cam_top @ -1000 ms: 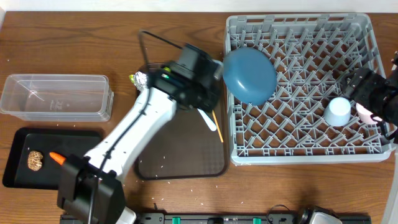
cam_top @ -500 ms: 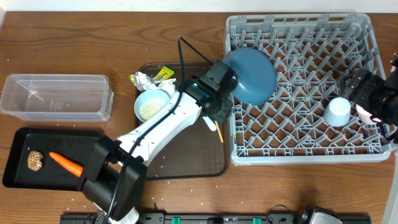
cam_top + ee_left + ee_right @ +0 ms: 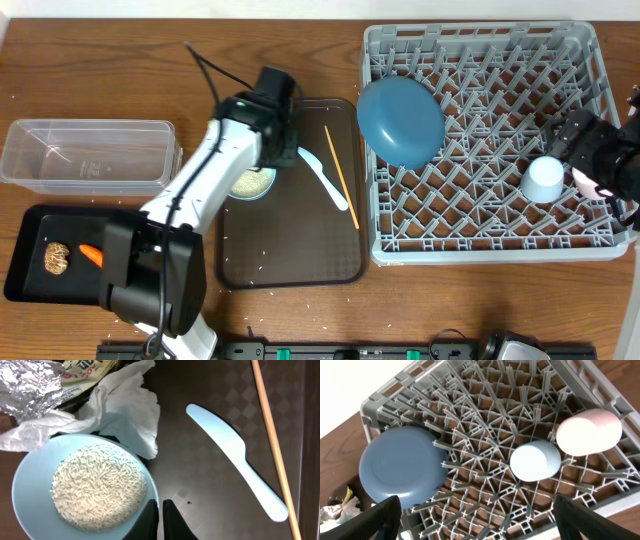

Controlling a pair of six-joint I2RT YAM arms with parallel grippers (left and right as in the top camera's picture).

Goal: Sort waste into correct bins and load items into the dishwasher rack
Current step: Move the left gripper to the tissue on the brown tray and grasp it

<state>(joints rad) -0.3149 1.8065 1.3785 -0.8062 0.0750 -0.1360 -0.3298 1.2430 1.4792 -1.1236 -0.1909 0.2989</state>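
Overhead: the left gripper (image 3: 276,160) hangs over the bowl (image 3: 250,184) of rice (image 3: 252,182), left of the rack (image 3: 590,250). Left wrist: its jaws are pressed together, empty, beside the rim; a nudge could spill grains. Right wrist: the right gripper (image 3: 476,510) gapes wide, seemingly empty, over the cups (image 3: 536,460); lowering could topple them.

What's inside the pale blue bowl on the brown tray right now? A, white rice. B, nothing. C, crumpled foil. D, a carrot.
A: the left wrist view shows white rice heaped in the pale blue bowl, while the foil lies outside it.
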